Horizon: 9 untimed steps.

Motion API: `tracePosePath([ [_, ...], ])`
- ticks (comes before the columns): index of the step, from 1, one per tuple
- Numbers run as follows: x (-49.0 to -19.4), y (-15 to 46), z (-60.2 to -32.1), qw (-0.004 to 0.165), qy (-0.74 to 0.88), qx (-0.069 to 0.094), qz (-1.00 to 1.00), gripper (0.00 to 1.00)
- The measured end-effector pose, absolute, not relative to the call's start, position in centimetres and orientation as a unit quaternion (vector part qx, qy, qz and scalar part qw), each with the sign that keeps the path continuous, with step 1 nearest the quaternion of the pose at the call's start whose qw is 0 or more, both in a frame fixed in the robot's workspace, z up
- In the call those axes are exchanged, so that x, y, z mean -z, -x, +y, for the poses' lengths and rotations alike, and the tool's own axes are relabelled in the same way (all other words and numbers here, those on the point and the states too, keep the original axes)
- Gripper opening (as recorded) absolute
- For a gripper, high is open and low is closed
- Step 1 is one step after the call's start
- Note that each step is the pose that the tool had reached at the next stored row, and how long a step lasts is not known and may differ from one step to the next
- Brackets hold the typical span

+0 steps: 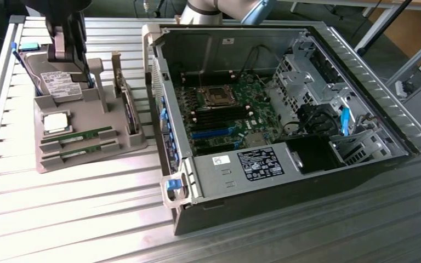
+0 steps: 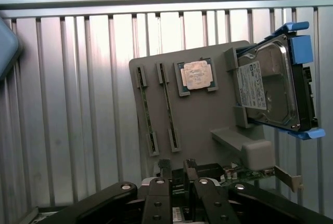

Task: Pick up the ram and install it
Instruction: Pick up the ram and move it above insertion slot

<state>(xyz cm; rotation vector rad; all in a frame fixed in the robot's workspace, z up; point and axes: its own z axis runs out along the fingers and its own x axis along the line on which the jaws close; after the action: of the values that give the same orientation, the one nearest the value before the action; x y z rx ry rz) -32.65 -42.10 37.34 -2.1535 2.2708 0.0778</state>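
The gripper (image 2: 177,171) hangs over the grey holder (image 1: 101,118) at the exterior view's upper left; released or clenched, I cannot tell. The ram (image 1: 77,135) sits slotted there.

Two cameras, one grey parts holder (image 1: 97,115)

The exterior view looks down steeply from well back, with the holder to the exterior view's left of the open computer case (image 1: 225,55). The wrist view looks down from close above the holder, past the gripper (image 2: 177,168). Both show the holder and its hard drive (image 2: 265,81).

Workshop: slatted metal bench (image 1: 72,219), opened computer case (image 1: 218,49)
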Motion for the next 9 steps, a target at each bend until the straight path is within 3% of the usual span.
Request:
tracePosePath([
  [9,-37.1,32.65,-42.1,0.006,0.688,-0.025,0.725,0.22],
])
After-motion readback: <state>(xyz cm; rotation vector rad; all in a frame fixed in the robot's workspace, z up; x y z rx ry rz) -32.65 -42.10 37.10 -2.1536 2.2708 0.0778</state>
